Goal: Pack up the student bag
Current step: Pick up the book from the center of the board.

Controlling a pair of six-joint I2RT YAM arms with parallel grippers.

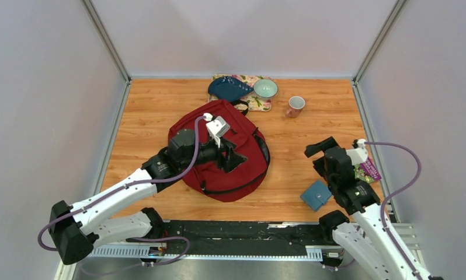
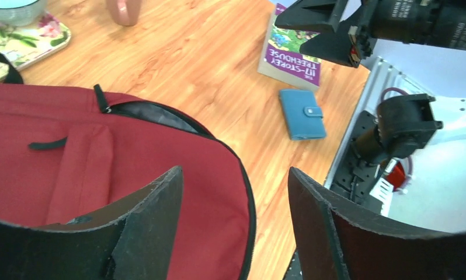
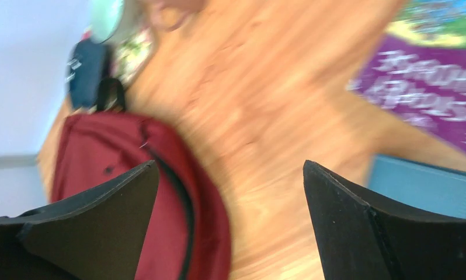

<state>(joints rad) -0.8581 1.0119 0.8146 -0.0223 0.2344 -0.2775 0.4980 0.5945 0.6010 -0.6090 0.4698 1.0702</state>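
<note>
Grey walls box in a wooden table (image 1: 155,111) on three sides, with a black rail running along its near edge where two robot arms are mounted. At mid-table, a little left of centre, lies the bag (image 1: 245,175), a dark red fabric backpack lying flat and easily the largest thing on the surface. It has black zips, a black top loop pointing toward the far edge and a front pocket with a black pull tab. In the left wrist view one zip gapes along the bag's edge and shows grey lining.

The left gripper (image 1: 235,158) hangs over the middle of the bag, jaws wide apart with nothing between them. The right gripper (image 1: 315,157) hovers above bare wood to the bag's right, its jaws also spread and empty.

At the middle of the far edge sits a floral tray (image 1: 258,104) carrying a pale green bowl (image 1: 265,88) and a dark blue fabric item (image 1: 229,88); the bag's loop reaches just beside it. A pink mug (image 1: 295,106) stands just right of the tray. A blue wallet (image 1: 316,195) lies near the near edge, right of the bag, and a purple book (image 1: 368,170) lies at the right edge, partly hidden under the right arm.

Open wood stretches from the bag to the left edge and into the far left corner. A narrower strip separates the bag from the wallet.
</note>
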